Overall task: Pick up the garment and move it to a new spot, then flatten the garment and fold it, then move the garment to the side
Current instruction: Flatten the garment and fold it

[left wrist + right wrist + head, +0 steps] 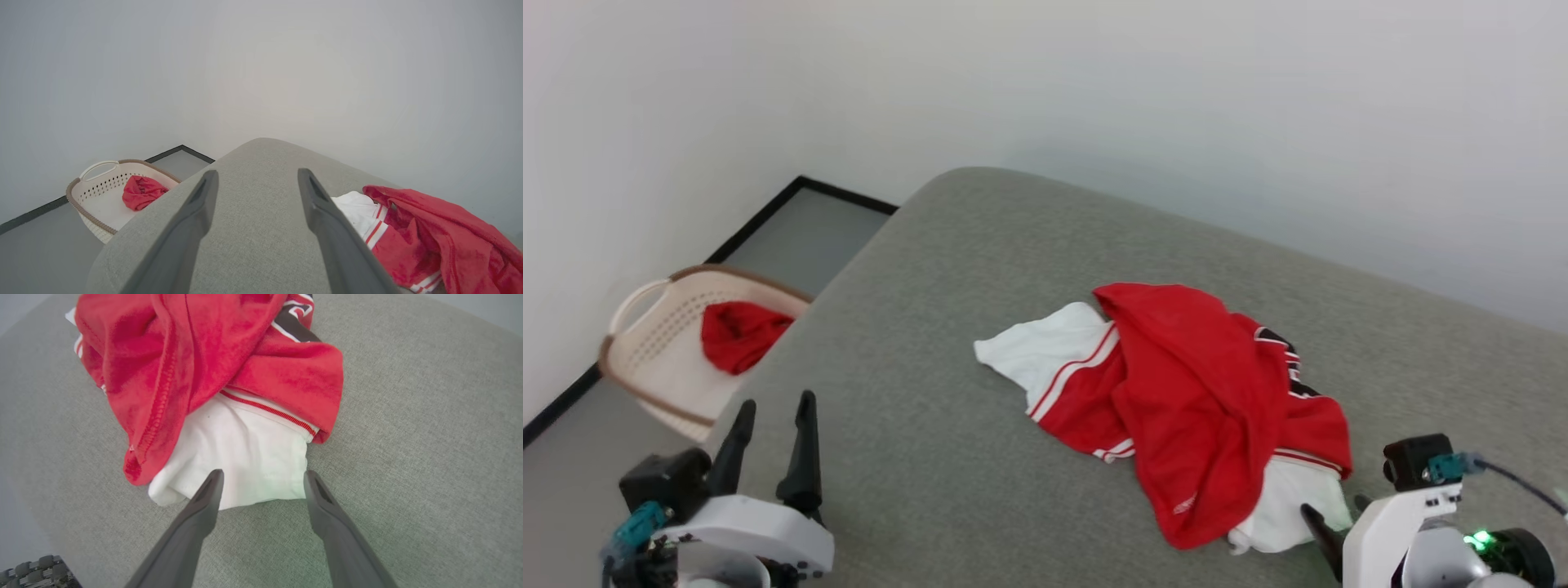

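The garment lies crumpled on the grey padded table, red with white sleeves and a patch of black-and-white print at its right. In the left wrist view the garment sits to the right of my fingers. My left gripper stands open over the table's left edge, well apart from it. My right gripper is open, its tips just above the near white sleeve; one dark fingertip shows beside that sleeve in the head view.
A cream laundry basket stands on the floor left of the table, with a plain red cloth bundle inside. A pale wall runs close behind the table. Bare grey surface spreads left and in front of the garment.
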Motion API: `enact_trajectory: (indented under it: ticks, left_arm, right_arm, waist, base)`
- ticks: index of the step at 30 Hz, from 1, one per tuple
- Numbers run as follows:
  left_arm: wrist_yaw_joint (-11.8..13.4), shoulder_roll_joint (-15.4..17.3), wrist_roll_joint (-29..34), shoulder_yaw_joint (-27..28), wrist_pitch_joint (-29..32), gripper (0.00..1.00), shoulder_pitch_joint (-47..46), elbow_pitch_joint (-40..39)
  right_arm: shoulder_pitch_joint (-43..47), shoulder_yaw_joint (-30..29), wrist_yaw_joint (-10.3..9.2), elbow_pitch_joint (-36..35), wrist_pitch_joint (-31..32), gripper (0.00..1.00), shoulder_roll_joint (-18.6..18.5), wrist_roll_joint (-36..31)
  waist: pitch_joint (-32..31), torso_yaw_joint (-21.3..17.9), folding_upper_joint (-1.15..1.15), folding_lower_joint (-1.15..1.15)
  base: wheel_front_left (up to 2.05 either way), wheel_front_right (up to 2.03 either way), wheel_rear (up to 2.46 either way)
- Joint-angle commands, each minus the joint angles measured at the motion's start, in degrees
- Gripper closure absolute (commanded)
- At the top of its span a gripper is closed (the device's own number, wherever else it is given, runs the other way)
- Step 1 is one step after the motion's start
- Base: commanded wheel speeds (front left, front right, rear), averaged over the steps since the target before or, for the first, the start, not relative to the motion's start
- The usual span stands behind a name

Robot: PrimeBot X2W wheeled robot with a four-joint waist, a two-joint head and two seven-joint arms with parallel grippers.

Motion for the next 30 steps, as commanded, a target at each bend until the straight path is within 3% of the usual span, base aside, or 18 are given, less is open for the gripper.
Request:
enact_trajectory:
  ticks: [1, 13, 14, 15, 21, 30]
  left_arm:
    - [-0.41, -0.43, 0.46, 0.31, -0.27, 0.00, 0.28, -0.36]
    - [-5.25, -8.29, 4.91, 6.30, -0.17, 0.00, -0.74, -0.16]
    - [-5.63, -8.70, 5.26, 6.74, -0.17, 0.00, -0.78, -0.02]
    - [-6.01, -9.07, 5.65, 7.17, -0.16, 0.00, -0.83, 0.15]
    - [-8.22, -11.23, 7.12, 9.30, -0.17, 0.00, -0.71, 1.31]
    - [-9.85, -12.00, 8.32, 9.96, -0.17, 0.00, 0.17, 3.31]
  right_arm:
    - [-1.16, -0.54, -0.08, 0.01, 0.55, 0.00, 0.08, -0.21]
    - [-7.66, -1.97, -0.08, 7.91, 10.75, 0.00, -0.41, -3.06]
    - [-7.97, -1.75, -0.08, 8.82, 11.13, 0.66, -0.37, -3.31]
    - [-8.34, -1.59, -0.08, 9.57, 11.00, 1.00, -0.30, -3.28]
    - [-10.82, -2.36, -0.08, 11.65, 10.76, 1.00, -1.45, -1.81]
    - [-13.12, -6.97, -0.08, 7.94, 12.56, 1.00, -5.42, -0.10]
  waist:
    - [1.23, 2.16, 0.00, 0.00]
    - [7.23, 4.74, 0.00, 0.00]
    - [7.41, 4.83, 0.00, 0.00]
    - [7.56, 4.89, 0.00, 0.00]
    - [6.96, 4.82, 0.00, 0.00]
    - [4.17, 3.29, 0.00, 0.00]
  base:
    - [0.00, 0.00, 0.00]
    - [0.00, 0.00, 0.00]
    - [0.00, 0.00, 0.00]
    - [0.00, 0.00, 0.00]
    - [0.00, 0.00, 0.00]
    - [0.00, 0.00, 0.00]
